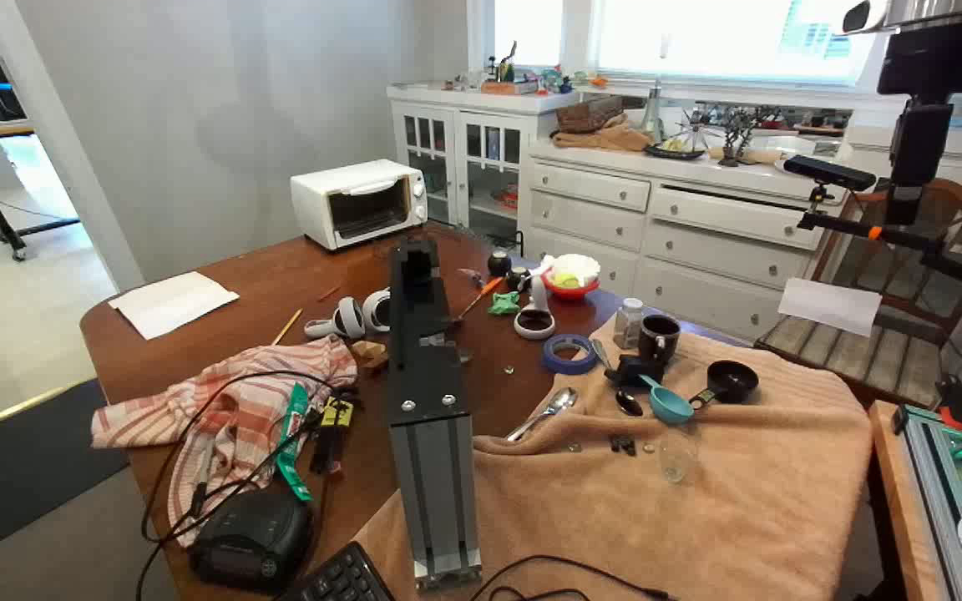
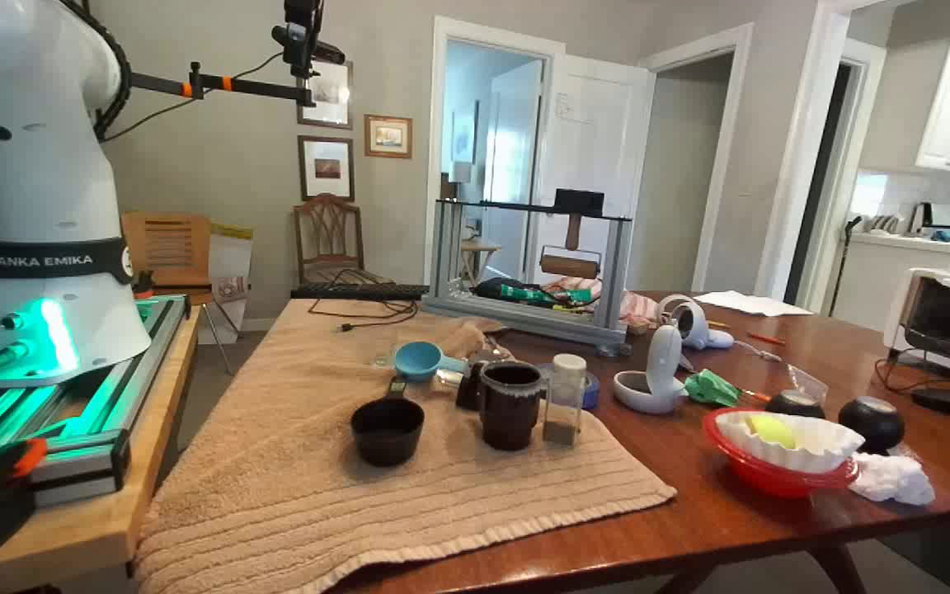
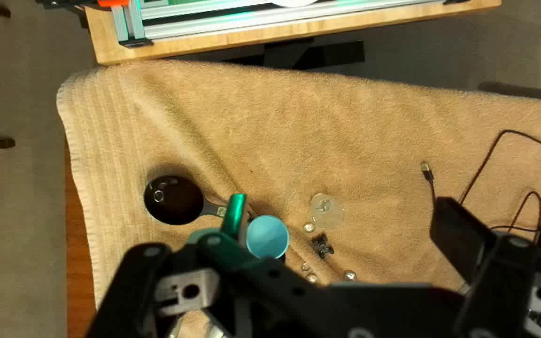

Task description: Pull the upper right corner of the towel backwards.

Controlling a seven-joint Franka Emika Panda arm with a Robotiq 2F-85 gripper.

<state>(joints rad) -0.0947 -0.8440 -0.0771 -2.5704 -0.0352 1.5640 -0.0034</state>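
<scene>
A tan towel [image 1: 748,501] covers the near part of the wooden table, and it also shows in an exterior view [image 2: 277,462] and in the wrist view [image 3: 369,131]. Its ribbed end hangs toward the table edge. A raised fold runs diagonally across it. One corner [image 2: 660,495] lies flat on the wood. My gripper [image 3: 345,225] is open and empty, with its fingers wide apart, high above the towel and not touching it. The gripper also hangs at the upper right of an exterior view [image 1: 908,204]. A red-striped cloth [image 1: 235,392] lies crumpled elsewhere on the table.
On the towel stand a black measuring cup [image 2: 387,431], a dark mug [image 2: 510,404], a shaker [image 2: 564,408] and a blue scoop [image 3: 267,236]. A metal frame [image 1: 431,501], keyboard [image 1: 343,578] and cables border it. Blue tape [image 1: 569,354] and a red bowl [image 2: 772,478] are nearby.
</scene>
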